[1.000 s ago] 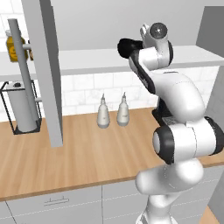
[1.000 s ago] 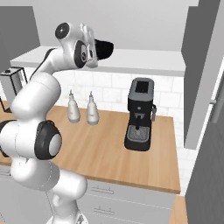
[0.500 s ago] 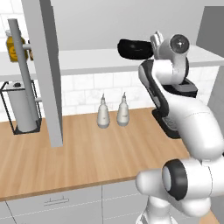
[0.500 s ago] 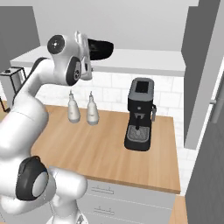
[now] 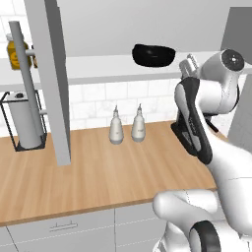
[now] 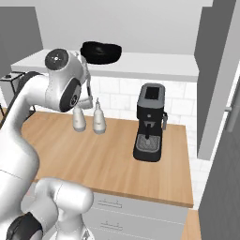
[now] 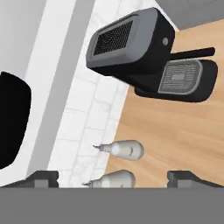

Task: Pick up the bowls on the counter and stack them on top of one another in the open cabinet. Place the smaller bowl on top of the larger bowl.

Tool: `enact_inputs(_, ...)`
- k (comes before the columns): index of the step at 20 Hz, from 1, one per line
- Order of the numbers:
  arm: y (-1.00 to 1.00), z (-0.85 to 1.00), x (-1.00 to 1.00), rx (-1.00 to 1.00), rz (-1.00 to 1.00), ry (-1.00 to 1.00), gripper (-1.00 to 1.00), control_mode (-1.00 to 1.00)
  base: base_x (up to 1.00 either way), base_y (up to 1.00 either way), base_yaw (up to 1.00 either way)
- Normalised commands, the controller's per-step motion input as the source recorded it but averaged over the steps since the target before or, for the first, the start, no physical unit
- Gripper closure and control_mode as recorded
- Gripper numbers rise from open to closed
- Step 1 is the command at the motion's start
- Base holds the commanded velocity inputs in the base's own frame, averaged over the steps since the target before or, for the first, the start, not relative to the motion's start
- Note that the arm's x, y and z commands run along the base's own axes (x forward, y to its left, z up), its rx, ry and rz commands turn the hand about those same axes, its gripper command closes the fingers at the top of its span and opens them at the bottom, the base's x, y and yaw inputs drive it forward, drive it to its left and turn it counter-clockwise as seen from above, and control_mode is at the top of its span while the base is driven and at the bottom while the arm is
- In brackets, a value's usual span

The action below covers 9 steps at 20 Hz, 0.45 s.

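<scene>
Bowl (image 5: pixel 154 54), round glossy black, on flat white shelf (image 5: pixel 98 66).

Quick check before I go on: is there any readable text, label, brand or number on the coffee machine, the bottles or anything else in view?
None readable.
Coffee machine: plain black, no brand or numbers visible.
Two white bottles: unmarked.
Amber jar on the far shelf: no label can be made out.
Black bowl on the cabinet shelf: no markings.

Even flat rendered light — soft shadows, slight blur.
</scene>
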Motion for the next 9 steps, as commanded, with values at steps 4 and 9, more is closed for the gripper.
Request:
enact_inputs(4,0.03,-0.73,-1.00,-0.05,0.17,0.33,-1.00,-1.00,0.00,0.00,0.00)
enact_inputs(9,0.12,-0.94,-1.00,-0.12,0.17,0.31,-1.00,-1.00,0.00,0.00,0.00)
